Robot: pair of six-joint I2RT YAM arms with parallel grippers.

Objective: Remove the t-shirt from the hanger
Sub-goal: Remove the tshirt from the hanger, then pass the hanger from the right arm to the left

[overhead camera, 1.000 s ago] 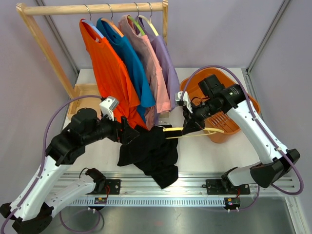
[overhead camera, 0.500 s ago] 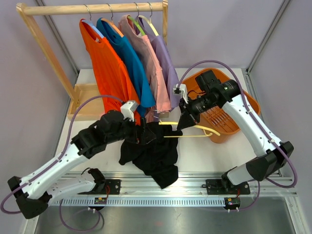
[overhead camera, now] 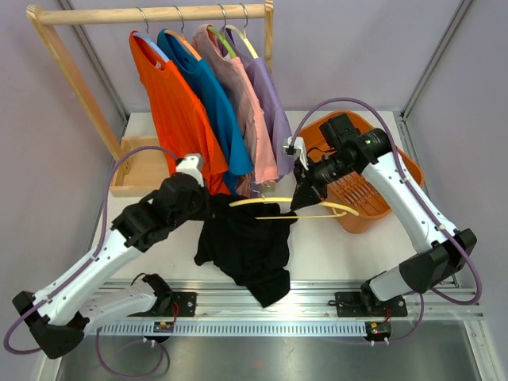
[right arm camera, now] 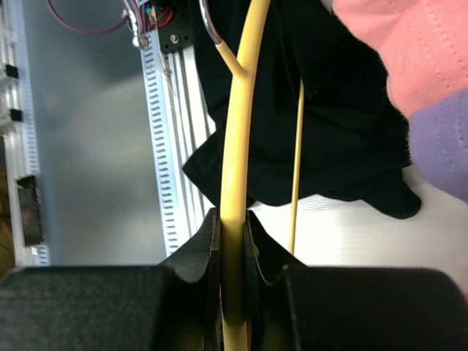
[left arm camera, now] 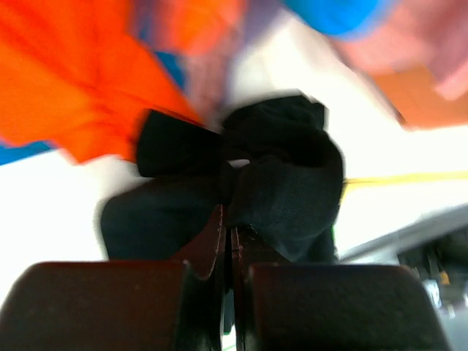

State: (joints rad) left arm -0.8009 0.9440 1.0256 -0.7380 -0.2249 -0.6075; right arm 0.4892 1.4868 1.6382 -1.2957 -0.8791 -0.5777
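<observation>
I am watching the left gripper (overhead camera: pixel 211 205) pinching a bunch of the black t-shirt (overhead camera: pixel 248 248) near its upper left edge, its fingers (left arm camera: pixel 208 256) pressing together on the cloth. The right gripper (overhead camera: pixel 305 198) is clamping the yellow hanger (overhead camera: pixel 270 202) tightly by its right arm. The hanger is lying roughly level, its curved top showing along the shirt's upper edge. The shirt is slumping onto the white table (overhead camera: pixel 349 246) near the front rail. At the far side, four coloured shirts are hanging on the wooden rack (overhead camera: pixel 151 13). An orange basket (overhead camera: pixel 359 222) is sitting to the right.
</observation>
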